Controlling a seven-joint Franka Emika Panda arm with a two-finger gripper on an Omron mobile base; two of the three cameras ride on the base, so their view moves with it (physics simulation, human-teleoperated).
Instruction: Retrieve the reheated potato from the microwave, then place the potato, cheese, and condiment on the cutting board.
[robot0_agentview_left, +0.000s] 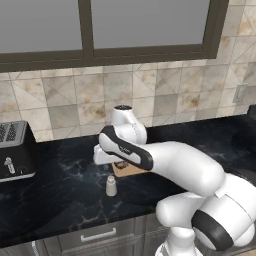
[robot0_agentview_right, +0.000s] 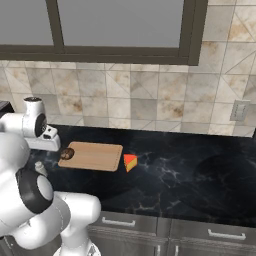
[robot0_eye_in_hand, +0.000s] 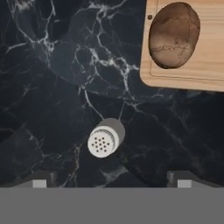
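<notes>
**Item: condiment** (robot0_eye_in_hand: 105, 139). Small light-grey shaker, tapered body, narrower white cap pierced with a ring of holes. Stands upright on the black marble counter (robot0_eye_in_hand: 52, 87), just off the near corner of the cutting board (robot0_eye_in_hand: 205, 65), apart from it. Judged light, rigid and smooth-sided; likely to tip or slip if pinched high on the cap. Best taken across the wider body below the cap, jaws level.

**Item: gripper** (robot0_eye_in_hand: 109, 180). Released, fingers spread wide, nothing between them; poised above the shaker, which sits between the two tips.

**Item: potato** (robot0_eye_in_hand: 174, 35). Dark-brown oval, rough mottled skin. Lies on the board at its corner end. Judged firm and moderately heavy; needs no further handling.

**Item: cheese** (robot0_agentview_right: 130, 161). Orange-yellow wedge, reddish edge. On the counter, just beside the board's far end, not on it. Judged soft enough to dent; grip gently across the flat faces.
</notes>
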